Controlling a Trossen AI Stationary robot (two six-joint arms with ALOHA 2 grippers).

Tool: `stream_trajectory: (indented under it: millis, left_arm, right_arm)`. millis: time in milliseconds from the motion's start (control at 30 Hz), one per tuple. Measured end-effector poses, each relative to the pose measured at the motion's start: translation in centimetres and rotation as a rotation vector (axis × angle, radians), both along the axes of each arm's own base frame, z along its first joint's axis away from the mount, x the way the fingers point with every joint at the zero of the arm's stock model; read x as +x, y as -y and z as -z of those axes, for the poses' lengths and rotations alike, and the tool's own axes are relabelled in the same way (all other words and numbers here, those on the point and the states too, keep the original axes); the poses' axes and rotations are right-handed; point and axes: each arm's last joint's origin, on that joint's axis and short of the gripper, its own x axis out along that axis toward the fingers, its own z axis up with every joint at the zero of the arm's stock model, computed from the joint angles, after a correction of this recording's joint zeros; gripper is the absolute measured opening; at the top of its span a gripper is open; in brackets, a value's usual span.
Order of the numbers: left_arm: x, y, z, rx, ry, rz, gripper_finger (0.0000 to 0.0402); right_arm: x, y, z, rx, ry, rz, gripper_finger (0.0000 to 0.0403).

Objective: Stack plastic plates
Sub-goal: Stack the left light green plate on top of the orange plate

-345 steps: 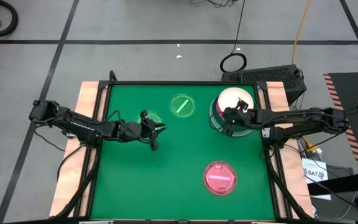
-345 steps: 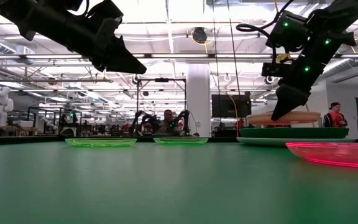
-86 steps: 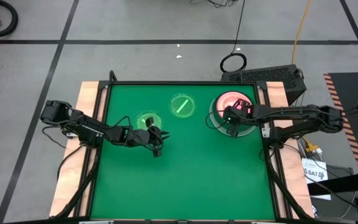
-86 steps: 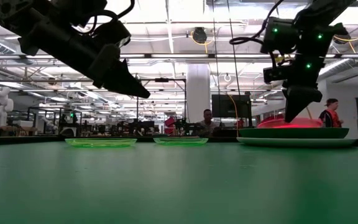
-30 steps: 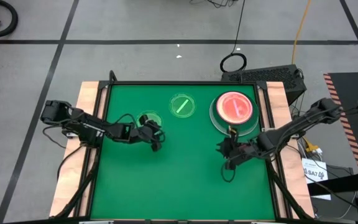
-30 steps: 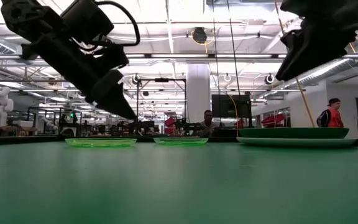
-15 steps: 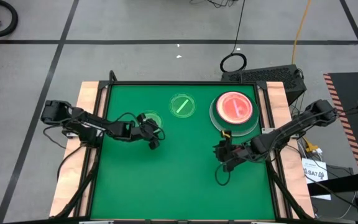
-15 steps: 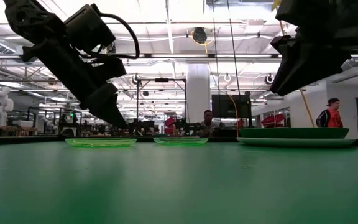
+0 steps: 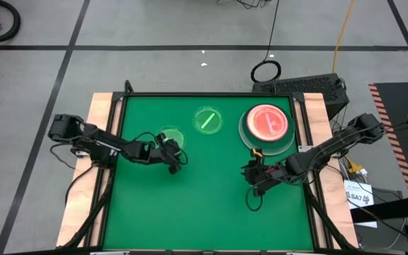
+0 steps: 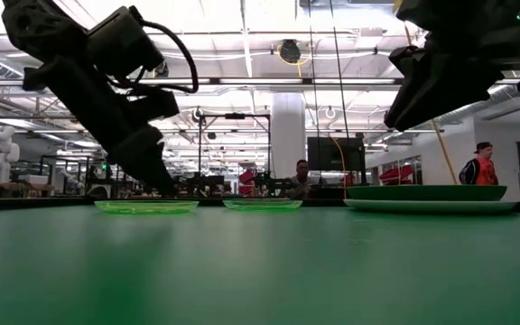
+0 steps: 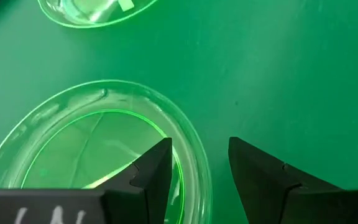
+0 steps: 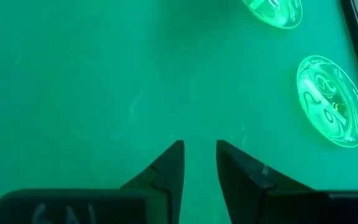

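A small green translucent plate [image 9: 167,134] lies flat on the mat, and a second one [image 9: 207,119] lies beyond it toward the far edge. My left gripper [image 9: 174,157] is open and low over the nearer plate [image 11: 98,143]. One finger stands over its inside and one outside its rim [image 11: 194,155]; I cannot tell whether they touch. The larger plates form a stack [image 9: 246,138] at the far right, topped by the striped pink plate [image 9: 266,122]. My right gripper [image 9: 253,177] is open, empty, and hovers over bare mat near the stack.
In the low view the stack shows a dark green plate [image 10: 427,192] on a pale one. Wooden table edges [image 9: 101,106] flank the green mat [image 9: 204,205], whose near half is bare. Behind the table people stand in the room [image 10: 481,167].
My left gripper has come down and moved a little toward the table's left, until its tips are just above the nearer green plate. My right gripper has shifted toward the table's near edge. The pink plate has moved from the mat onto the stack.
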Motion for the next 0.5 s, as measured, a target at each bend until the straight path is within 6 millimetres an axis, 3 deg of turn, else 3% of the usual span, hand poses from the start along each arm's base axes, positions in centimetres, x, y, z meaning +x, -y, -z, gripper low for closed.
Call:
stream_trajectory:
  millis: [500]
  left_arm:
    - [0.0,0.5,1.8,0.050,-0.072,-0.038,0.0165]
  right_arm:
    - [0.0,0.0,0.0,-0.010,-0.003,-0.011,0.0086]
